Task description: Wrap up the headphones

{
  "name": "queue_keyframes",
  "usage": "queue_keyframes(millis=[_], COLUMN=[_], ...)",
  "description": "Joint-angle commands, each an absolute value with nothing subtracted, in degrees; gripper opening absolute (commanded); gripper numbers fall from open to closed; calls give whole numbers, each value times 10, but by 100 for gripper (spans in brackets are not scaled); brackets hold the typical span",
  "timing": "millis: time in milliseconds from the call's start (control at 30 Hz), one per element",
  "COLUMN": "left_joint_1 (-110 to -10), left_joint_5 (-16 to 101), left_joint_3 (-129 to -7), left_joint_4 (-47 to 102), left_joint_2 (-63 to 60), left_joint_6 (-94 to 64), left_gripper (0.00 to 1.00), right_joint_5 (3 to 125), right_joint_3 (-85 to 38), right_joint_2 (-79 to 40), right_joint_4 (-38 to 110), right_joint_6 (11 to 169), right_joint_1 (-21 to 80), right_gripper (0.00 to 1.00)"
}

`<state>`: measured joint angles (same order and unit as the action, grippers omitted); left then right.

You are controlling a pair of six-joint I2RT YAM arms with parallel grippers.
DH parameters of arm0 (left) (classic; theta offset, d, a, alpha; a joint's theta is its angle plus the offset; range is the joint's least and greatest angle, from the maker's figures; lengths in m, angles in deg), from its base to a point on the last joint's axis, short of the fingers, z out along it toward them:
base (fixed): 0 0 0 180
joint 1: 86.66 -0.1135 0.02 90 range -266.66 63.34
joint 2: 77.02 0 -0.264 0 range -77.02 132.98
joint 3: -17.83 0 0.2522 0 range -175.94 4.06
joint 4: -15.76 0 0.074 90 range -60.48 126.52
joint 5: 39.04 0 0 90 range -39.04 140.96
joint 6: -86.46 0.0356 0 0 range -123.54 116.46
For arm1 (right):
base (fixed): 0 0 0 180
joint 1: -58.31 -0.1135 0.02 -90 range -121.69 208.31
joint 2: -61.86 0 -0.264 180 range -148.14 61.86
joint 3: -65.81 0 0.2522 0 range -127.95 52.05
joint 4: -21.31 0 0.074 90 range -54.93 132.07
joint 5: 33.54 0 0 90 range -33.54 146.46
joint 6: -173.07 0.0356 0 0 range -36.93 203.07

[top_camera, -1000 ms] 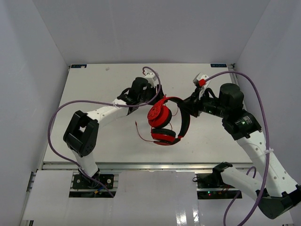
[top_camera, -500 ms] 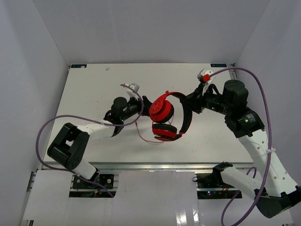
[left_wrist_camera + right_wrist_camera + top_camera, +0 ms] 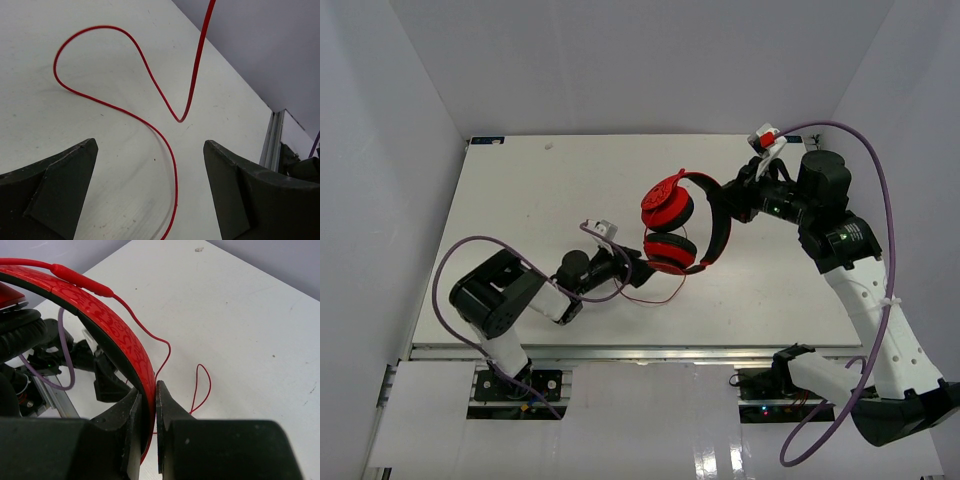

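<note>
We are finding the right gripper (image 3: pixel 149 392) clamping the headband of the headphones (image 3: pixel 675 225), carrying them above mid-table (image 3: pixel 520 200) — the left gripper (image 3: pixel 150 150) is standing wide apart, gripping nothing, low over the red cable (image 3: pixel 199 55) trailing across the surface.

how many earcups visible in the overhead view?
2. The far earcup sits just beyond the near earcup in the overhead view, both left of the headband. None looks hidden.

Red headphones (image 3: pixel 670 212) hang tilted by the headband (image 3: pixel 120 335), earcups (image 3: pixel 670 252) close together, thin red cable (image 3: pixel 201 50) looping loose across the desk (image 3: pixel 520 200).
</note>
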<state>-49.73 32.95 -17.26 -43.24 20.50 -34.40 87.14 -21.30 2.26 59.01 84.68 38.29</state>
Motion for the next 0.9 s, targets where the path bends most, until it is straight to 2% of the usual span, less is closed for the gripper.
queue_keyframes(millis=[0,267,567,767,867], left_joint_1=[-460,-434,-419,-416,-416], left_joint_5=[351,437,416,365,364], left_joint_3=[-218,-308,-368,-394,-368], left_joint_4=[-682,-681,-697,-715,-714], left_joint_2=[260,345,391,410,398], left_joint_6=[-301,-282,-290,-297,-292], left_gripper=[98,98,97,87,87], right_joint_5=[900,914,918,916,911], right_joint_3=[-253,-263,-255,-254,-251], right_joint_2=[23,17,17,15,19], right_joint_4=[563,564,562,563,564], right_joint_6=[886,899,903,904,901], right_joint_1=[399,422,429,432,433], right_gripper=[8,8,8,8,8])
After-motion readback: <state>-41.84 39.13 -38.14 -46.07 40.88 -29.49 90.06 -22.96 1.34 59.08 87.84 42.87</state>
